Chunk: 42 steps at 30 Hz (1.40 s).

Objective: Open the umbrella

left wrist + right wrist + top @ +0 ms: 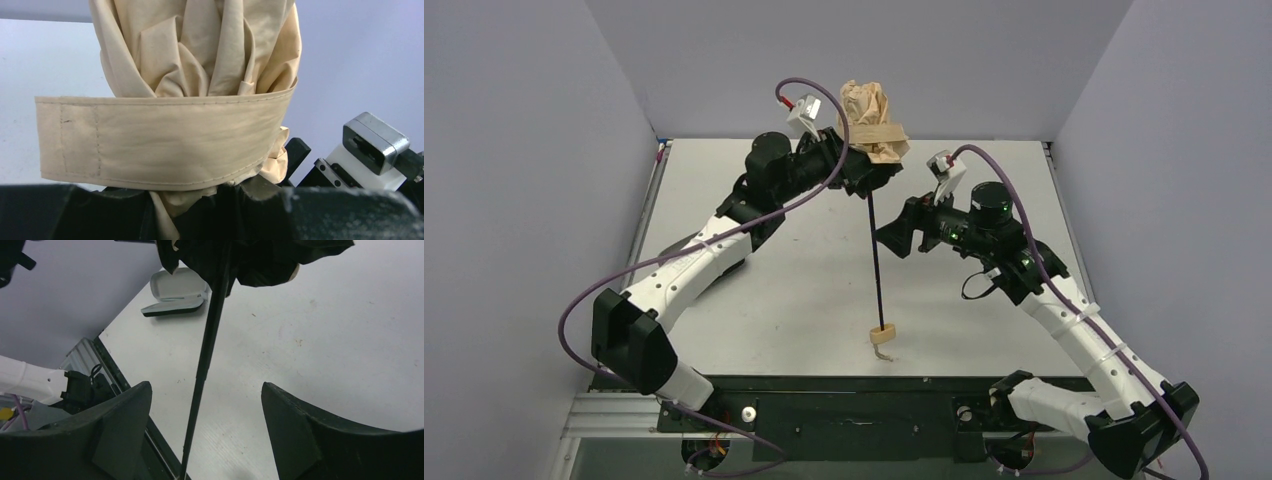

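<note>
Top external view: the two arm bases (844, 415) sit nearest, at the near edge of the worktop (764, 300). Both arms reach inward. The left tool (864, 168) is clamped on the lower end of the folded canopy (872, 118) of the umbrella (874, 135) and holds it up in the air, bundle uppermost. The thin black shaft (876, 255) hangs down from it to the small tan handle (883, 332), low over the near middle of the worktop; whether the handle touches the surface cannot be told. The right tool (894, 238) is just beside the shaft, near its upper part.

Left wrist view: the left tool's dark fingers (75, 212) fill the bottom edge, with peach-tan cloth pinched between them. Above, the closing strap (160, 142) is wrapped round the gathered folds.

Right wrist view: the right tool's two fingers (117, 432) stand wide apart, the shaft passing between them and touching neither. At the top is the canopy's black underside. A small grey oblong case (175, 290) lies on the worktop beyond
</note>
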{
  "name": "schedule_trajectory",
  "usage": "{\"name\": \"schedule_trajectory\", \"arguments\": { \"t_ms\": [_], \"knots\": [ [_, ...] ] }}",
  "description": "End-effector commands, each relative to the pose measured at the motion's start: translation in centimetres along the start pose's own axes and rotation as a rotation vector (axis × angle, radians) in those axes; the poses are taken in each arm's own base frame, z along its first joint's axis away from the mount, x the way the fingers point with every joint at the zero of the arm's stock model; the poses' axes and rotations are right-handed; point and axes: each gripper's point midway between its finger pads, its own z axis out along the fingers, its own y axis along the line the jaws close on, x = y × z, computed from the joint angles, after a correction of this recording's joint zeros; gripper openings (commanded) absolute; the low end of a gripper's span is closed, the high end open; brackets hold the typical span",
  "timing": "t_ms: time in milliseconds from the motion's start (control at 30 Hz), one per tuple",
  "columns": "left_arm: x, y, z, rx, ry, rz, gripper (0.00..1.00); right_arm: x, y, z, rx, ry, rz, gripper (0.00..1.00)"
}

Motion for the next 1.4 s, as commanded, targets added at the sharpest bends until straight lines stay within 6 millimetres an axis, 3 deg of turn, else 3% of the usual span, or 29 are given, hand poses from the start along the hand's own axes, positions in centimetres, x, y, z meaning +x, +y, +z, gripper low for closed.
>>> {"name": "schedule_trajectory", "arguments": {
  "t_ms": [0, 133, 300, 367, 400, 467, 533, 567, 600, 633, 700, 767, 867, 967, 1133, 1367],
  "knots": [
    [-5.3, -6.6, -0.5, 0.21, -0.132, -0.027, 0.0, -2.9, 1.7, 0.9, -0.064, -0.112, 0.025, 0.76],
    [-5.5, -7.0, -0.5, 0.229, -0.136, -0.041, 0.0, -3.9, 2.4, 1.9, -0.102, -0.14, 0.073, 0.68],
    [-5.9, -7.4, -0.8, 0.245, -0.143, -0.044, 0.0, -3.7, 2.2, 2.7, -0.102, -0.128, 0.113, 0.54],
    [-6.2, -7.4, -0.8, 0.25, -0.145, -0.038, 0.0, -3.8, 2.2, 2.9, -0.102, -0.127, 0.126, 0.29],
    [-6.3, -7.2, -0.8, 0.244, -0.146, -0.032, 0.0, -4.0, 2.3, 3.0, -0.105, -0.131, 0.129, 0.07],
    [-6.4, -6.9, -0.8, 0.236, -0.143, -0.012, 0.0, -4.5, 2.5, 2.9, -0.112, -0.14, 0.143, 0.0],
    [-6.5, -6.3, -0.8, 0.217, -0.14, 0.02, 0.02, -5.0, 2.7, 2.7, -0.129, -0.145, 0.161, 0.0],
    [-6.7, -5.9, -0.8, 0.206, -0.14, 0.038, 0.23, -5.3, 2.6, 2.6, -0.127, -0.151, 0.177, 0.0],
    [-6.6, -5.1, -0.8, 0.178, -0.134, 0.074, 0.36, -5.4, 2.5, 2.5, -0.132, -0.156, 0.183, 0.0],
    [-6.8, -4.7, -1.0, 0.167, -0.135, 0.129, 0.58, -5.6, 2.0, 2.3, -0.124, -0.163, 0.208, 0.0],
    [-7.5, -3.2, -1.6, 0.128, -0.137, 0.182, 0.75, -6.1, 1.5, 2.0, -0.129, -0.18, 0.247, 0.0],
    [-8.7, -1.3, -2.6, 0.083, -0.153, 0.273, 0.84, -6.2, 1.0, 1.7, -0.13, -0.184, 0.286, 0.0],
    [-10.9, 1.1, -4.8, 0.04, -0.176, 0.404, 0.93, -6.7, 0.7, 1.2, -0.147, -0.198, 0.302, 0.0],
    [-11.0, 1.9, -6.2, 0.057, -0.138, 0.642, 0.97, -6.3, 0.7, 1.0, -0.169, -0.175, 0.32, 0.0],
    [-9.0, 2.3, -7.2, 0.099, -0.059, 0.939, 0.97, -6.2, 0.3, 1.0, -0.17, -0.16, 0.33, 0.0],
    [-4.5, -0.1, -7.6, 0.202, 0.001, 1.354, 0.97, -6.4, -0.7, 1.3, -0.143, -0.164, 0.386, 0.0]
  ]
}}
